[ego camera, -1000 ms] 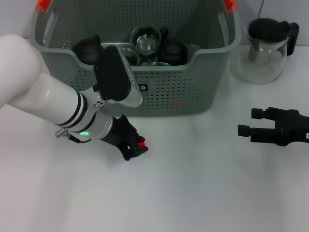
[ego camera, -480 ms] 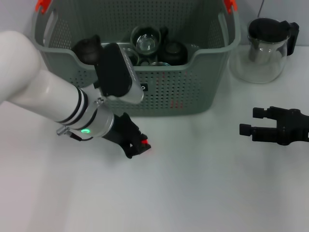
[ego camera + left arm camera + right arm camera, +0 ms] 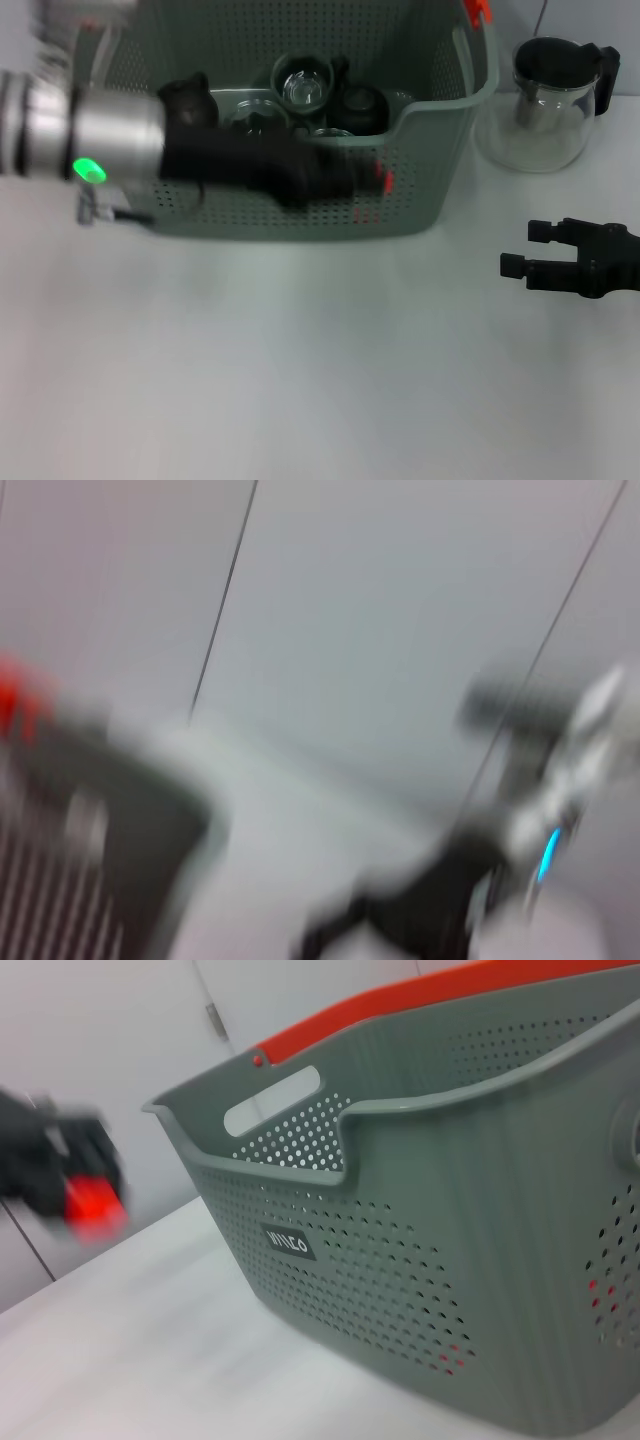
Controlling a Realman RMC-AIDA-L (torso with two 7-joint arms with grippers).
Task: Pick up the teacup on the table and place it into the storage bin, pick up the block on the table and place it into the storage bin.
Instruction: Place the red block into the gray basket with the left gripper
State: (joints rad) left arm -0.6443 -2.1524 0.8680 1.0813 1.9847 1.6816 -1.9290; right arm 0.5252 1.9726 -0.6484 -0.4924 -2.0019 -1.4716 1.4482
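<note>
Blurred L gripper (image 3: 345, 178) raised in front of bin (image 3: 440, 140) wall, clamped on red block (image 3: 381, 178); lift clear of rim w/ grip firm, release over a gap between cups inside; R gripper (image 3: 520, 250) parked above table, splayed apart.

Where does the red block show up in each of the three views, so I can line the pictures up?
Head view: the red block sits at the tip of the left gripper, in front of the storage bin wall.
Left wrist view: I cannot make it out; the picture is motion-blurred.
Right wrist view: the red block is in the blurred black gripper, beside the bin.
Shared landmark: the storage bin, seen in head and right wrist views.
</note>
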